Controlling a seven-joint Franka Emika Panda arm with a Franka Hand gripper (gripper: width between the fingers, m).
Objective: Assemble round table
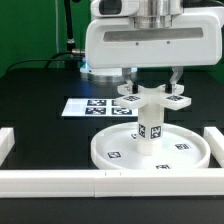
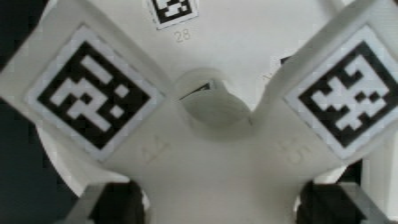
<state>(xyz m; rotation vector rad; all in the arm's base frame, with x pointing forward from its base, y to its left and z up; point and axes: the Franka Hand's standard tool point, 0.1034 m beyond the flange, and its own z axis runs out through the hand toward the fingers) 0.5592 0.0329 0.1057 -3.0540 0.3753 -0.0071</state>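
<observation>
Standing upright at the middle of the round tabletop disc (image 1: 150,150), the short cylinder post (image 1: 149,124) carried a small tag on its side, and the cross-shaped four-arm piece (image 1: 150,99) sat on top of it, its arms spread level with tags facing up. The disc lay flat on the black worktop (image 1: 40,100), rim upward, with more small tags on its floor around the post. The jaws (image 1: 151,82) of the Panda arm hung straight down over the cross piece, the white wrist housing filling the upper part of the exterior view. One dark finger (image 1: 129,84) came down on the exterior view's left of the cross and the other on its right, each at the edge of the piece's centre; they looked closed on the cross-shaped piece, though I could not see the contact itself. In the wrist view the cross piece (image 2: 205,130) filled the frame, two of its tagged arms fanning away from the hub, with the dark pads (image 2: 103,203) just at either side of the near part. Behind the disc the marker board (image 1: 92,106) lay flat on the worktop. White border rails (image 1: 50,181) ran along the near edge and up both sides
</observation>
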